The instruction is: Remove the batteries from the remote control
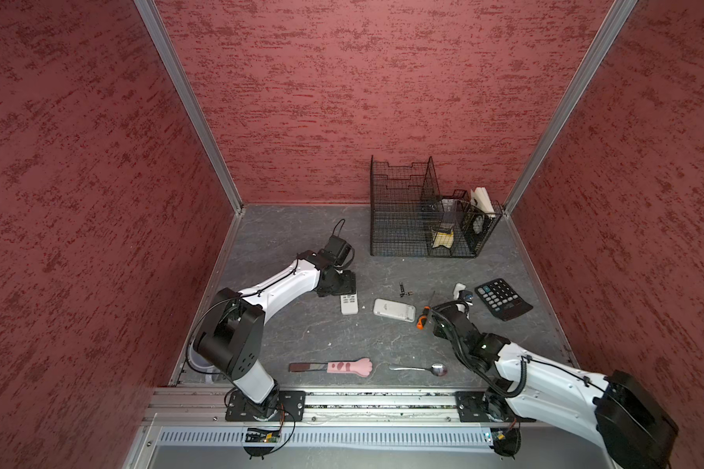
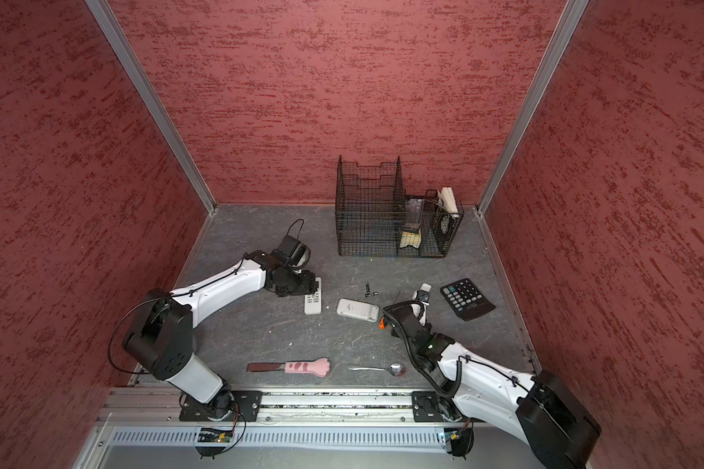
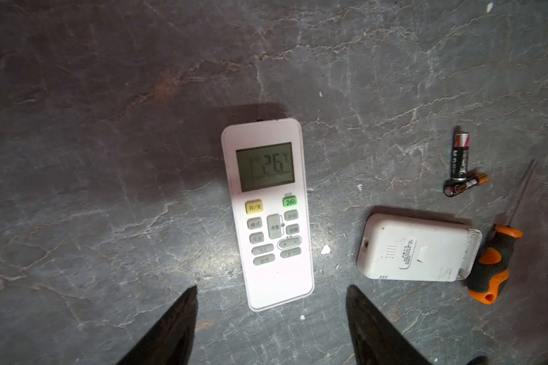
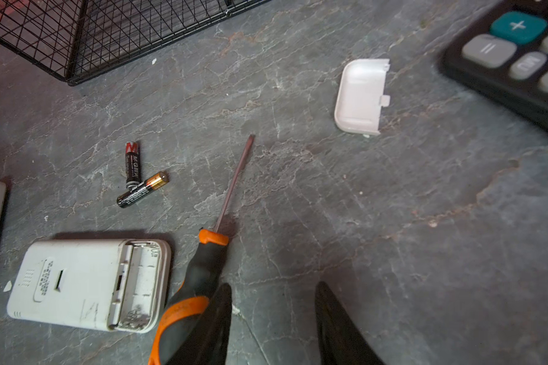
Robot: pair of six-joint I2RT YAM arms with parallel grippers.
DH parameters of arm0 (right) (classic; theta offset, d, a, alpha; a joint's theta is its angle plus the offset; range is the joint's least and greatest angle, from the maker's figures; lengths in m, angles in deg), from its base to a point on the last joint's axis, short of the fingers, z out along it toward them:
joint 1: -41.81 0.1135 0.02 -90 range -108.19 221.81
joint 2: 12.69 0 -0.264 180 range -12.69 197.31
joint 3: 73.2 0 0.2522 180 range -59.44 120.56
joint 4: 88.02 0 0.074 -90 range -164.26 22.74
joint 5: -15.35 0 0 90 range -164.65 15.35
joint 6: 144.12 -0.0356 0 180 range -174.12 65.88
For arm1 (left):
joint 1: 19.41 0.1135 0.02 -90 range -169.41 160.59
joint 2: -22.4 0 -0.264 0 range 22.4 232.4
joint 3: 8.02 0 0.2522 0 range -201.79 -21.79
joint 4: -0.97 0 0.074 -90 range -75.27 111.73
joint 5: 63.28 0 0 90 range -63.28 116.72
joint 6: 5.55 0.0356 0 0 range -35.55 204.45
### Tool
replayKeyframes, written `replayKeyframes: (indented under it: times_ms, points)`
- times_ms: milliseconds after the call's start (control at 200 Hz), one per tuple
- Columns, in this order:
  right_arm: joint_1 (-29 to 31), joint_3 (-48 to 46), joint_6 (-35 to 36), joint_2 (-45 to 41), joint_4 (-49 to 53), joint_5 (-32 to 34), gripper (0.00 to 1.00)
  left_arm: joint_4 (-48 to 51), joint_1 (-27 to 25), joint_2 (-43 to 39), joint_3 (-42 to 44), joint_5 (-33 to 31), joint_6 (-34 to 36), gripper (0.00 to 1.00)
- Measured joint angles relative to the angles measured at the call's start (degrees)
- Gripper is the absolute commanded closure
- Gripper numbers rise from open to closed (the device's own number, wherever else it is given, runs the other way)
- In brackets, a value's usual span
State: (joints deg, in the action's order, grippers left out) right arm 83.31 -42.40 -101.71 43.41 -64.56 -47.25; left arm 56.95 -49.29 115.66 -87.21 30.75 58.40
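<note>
Batteries (image 4: 141, 189): two out on worktop (image 4: 393, 221); wide remote (image 4: 76, 284) bay empty, cover (image 4: 361, 98) off. Slim remote (image 3: 266, 215) face up, display lit, likely still loaded. Left fingers (image 3: 171, 331), right fingers (image 4: 336, 325) spread, empty.

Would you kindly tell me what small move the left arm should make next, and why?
Probably lower the left tool and close it on the face-up remote, ready to turn it over. Its jaws stand open either side of that remote's end, and the lit display suggests cells are inside. The face-down remote shows an empty bay, with two batteries lying beside it.
</note>
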Motion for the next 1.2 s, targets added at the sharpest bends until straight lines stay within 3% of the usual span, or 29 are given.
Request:
replayKeyframes:
  times_ms: [341, 807, 957, 1122, 1202]
  points:
    - [0.0, 9.7, 3.9, -4.5, 4.3, -0.7, 0.46, 1.3, -2.0, 10.7, -5.8, -4.0, 0.0, 0.22]
    - [0.0, 11.1, 7.3, -7.7, 6.5, -2.3, 0.45, 3.1, -6.1, 22.7, -16.2, -12.2, -0.3, 0.29]
    - [0.0, 11.1, 7.6, -8.1, 6.7, -2.3, 0.45, 3.6, -6.1, 24.3, -18.1, -13.9, -0.6, 0.41]
    - [0.0, 11.1, 7.7, -8.0, 6.6, -2.4, 0.48, 3.9, -6.1, 24.6, -18.6, -15.3, -0.9, 0.65]
    - [-0.1, 11.1, 7.9, -7.7, 6.4, -3.0, 0.49, 3.6, -5.9, 24.5, -18.3, -15.2, -1.0, 0.72]
